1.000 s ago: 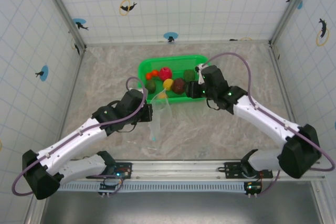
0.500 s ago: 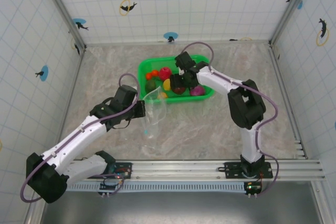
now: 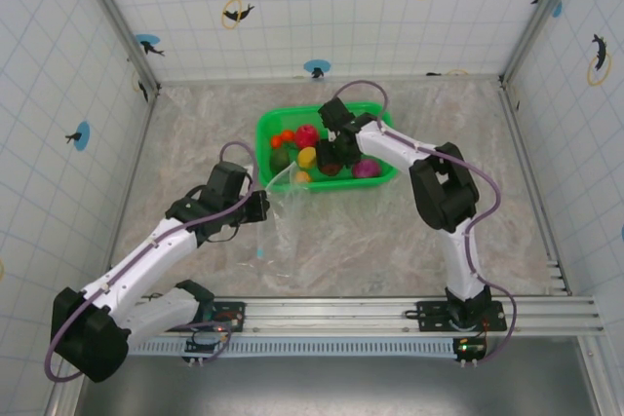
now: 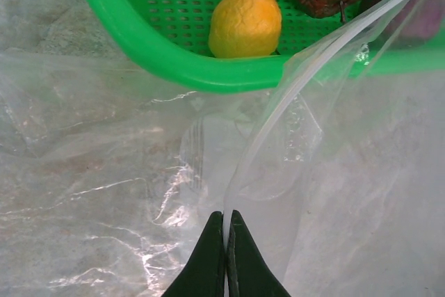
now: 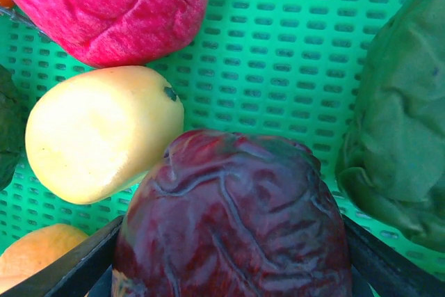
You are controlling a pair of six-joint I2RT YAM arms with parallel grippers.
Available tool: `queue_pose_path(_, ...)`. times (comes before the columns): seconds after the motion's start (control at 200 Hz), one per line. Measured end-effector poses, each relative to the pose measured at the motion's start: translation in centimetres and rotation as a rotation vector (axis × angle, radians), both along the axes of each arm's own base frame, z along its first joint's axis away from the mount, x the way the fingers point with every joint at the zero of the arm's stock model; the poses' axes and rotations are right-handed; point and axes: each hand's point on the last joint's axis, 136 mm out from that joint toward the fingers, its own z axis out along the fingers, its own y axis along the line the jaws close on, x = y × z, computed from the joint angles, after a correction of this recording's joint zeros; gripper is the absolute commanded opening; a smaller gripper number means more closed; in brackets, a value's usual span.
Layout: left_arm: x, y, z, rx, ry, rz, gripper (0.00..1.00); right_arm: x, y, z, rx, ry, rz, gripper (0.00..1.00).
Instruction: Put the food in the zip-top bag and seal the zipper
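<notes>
The left gripper [image 4: 226,224] has its two black fingers squeezed tight together, and they pinch the zipper [image 4: 278,119] of the zip-top bag [image 3: 288,221]. The right gripper [image 5: 231,226] has its fingers spread wide, and the maroon toy [image 5: 233,220] sits between them. The fingers [image 5: 69,273] press on both of its sides, so it is gripped. This happens down inside the green basket [image 3: 268,129], in the middle of the table [image 3: 195,133]. The bag lies on the table just in front of the basket, by its near left corner. Its long side runs from the basket back toward the arms. In the left wrist view the zipper starts at the pinching tips and bends up and to the right, crossing over the basket rim [image 4: 174,67]. The zipper is a thin, pale strip that you can partly see through. The bag is clear, shiny and full of wrinkles, and the grey stone-look table shows through it. The basket is bright green plastic with rows of little slots in its floor. The maroon toy is round with raised veins, like a small cabbage. Next to it lie a smooth yellow toy [image 5: 101,133] shaped like a pear, a wrinkly pink toy [image 5: 118,5], and a bumpy dark green toy [image 5: 403,123]. A round orange toy [image 4: 245,22] with dimpled skin rests near the rim.
</notes>
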Motion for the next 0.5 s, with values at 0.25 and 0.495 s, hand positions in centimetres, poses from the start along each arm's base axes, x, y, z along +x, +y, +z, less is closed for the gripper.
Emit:
queue_pose_path(0.25,0.0,-2.3,1.5,-0.141,0.006,-0.052,0.0,-0.9,-0.8,6.7,0.077,-0.1,0.006,0.63)
queue_pose_path(0.495,0.2,-5.6,2.5,-0.353,0.075,-0.092,0.0,-3.9,-3.0,16.4,0.258,-0.271,0.019,0.63)
